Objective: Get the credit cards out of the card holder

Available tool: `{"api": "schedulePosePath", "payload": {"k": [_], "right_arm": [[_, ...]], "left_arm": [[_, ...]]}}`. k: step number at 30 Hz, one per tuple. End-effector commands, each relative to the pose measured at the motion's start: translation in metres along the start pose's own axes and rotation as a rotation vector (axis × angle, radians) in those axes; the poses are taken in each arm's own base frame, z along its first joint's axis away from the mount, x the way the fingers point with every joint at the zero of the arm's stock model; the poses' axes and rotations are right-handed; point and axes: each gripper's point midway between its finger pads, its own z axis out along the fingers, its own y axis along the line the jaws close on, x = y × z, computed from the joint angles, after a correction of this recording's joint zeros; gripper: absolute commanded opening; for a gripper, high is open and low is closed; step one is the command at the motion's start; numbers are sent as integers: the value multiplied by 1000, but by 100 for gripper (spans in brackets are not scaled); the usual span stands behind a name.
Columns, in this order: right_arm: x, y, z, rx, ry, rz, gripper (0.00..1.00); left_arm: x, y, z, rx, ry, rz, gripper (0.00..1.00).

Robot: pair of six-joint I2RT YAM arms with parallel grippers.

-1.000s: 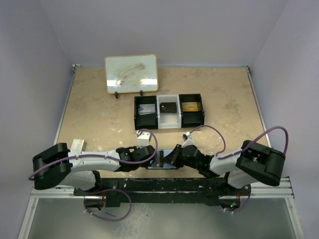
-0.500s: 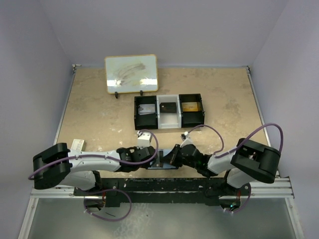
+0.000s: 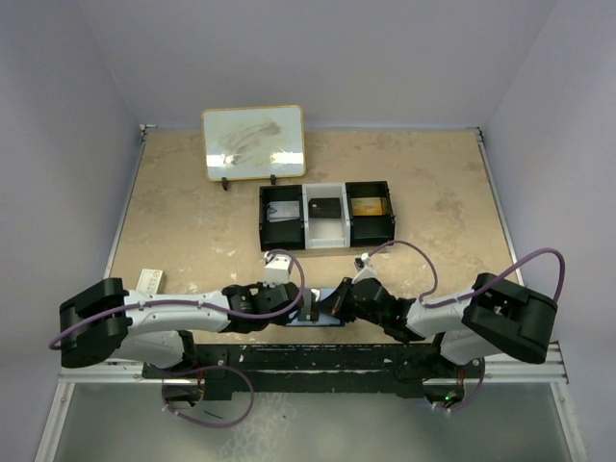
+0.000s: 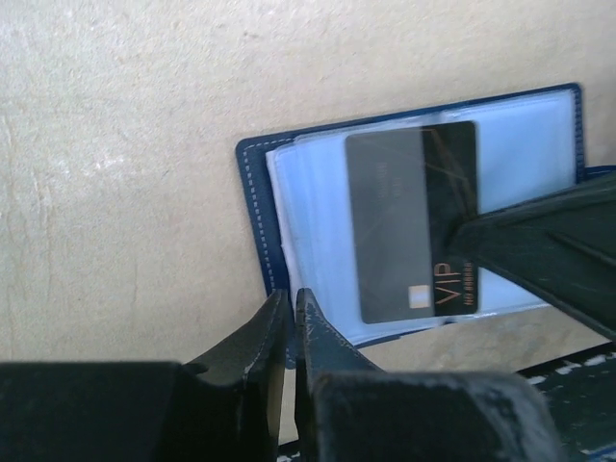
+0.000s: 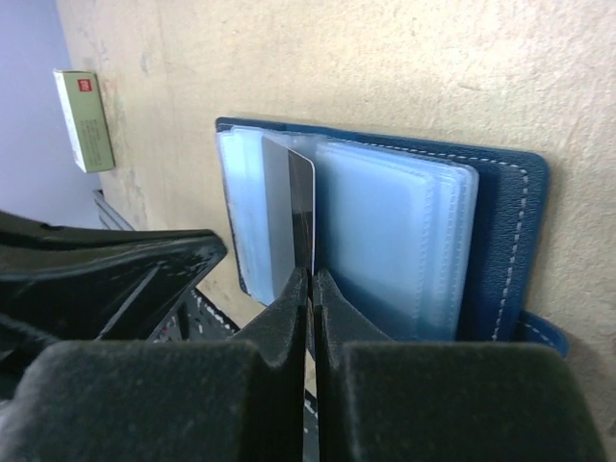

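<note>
**Card pinched, holder pinned: now a straight, flat pull**

The card holder lies open on the desk at its near edge, between my two arms, with its clear sleeves fanned up from the navy cover.

My right pincer is closed narrow on the edge of a black card. The card stands partly out of its sleeve, and only a thin strip of it sits between the tips.

My left pincer is closed to a sliver at the near-left edge of the cover. It looks as if it anchors the holder there. I cannot tell whether the cover is between the tips or only pressed under them.

I judge this to be the draw-out step, with the card not yet free. To do it well:

- Pull the right pincer along the card's own plane, out through the sleeve mouth. Twisting would jam the corners against the plastic.
- Keep the left pincer firm and low so the holder does not ride along.
- Go slowly. With so shallow a bite the card could slip out of the tips, and a sleeve may cling and lift with it.
- If the holder starts to drag, stop and regrip deeper on the card.

The red-and-white box lies well apart on the left and should not be in the way.
</note>
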Motion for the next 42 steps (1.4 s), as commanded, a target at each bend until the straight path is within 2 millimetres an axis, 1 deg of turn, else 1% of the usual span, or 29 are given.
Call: {"api": "schedulePosePath", "payload": {"k": [1,5,9,12,17,20,23,28,32,35,42], "right_arm": [[0,-14,6,59,-5,-31,2],[0,-13,7,57,-1,-36,2],[0,-14,7,63,-4,-34,3],[-1,-17,5,70,-8,-32,4],[-2,-18,3,73,-12,-32,5],[-2,-17,3,64,-12,-28,7],[-2,-15,3,53,-9,-21,13],[-3,-11,3,38,-6,-14,21],[-2,-7,4,15,6,-16,22],[-1,-4,5,-7,15,-16,21],[-2,-13,4,20,5,7,5]], "left_arm": [[-36,-40,-16,128,-98,-70,8],[-40,-59,-16,196,-103,-77,17],[-28,-65,-4,184,-58,-41,19],[-18,-62,5,148,-31,-18,19],[-6,-38,15,-4,6,55,9],[-2,-31,15,-41,13,84,5],[0,-28,14,-49,15,90,3],[4,-27,13,-54,17,99,1],[4,-27,13,-53,15,103,0],[4,-28,13,-52,13,105,0],[5,-27,13,-58,10,108,0]]}}
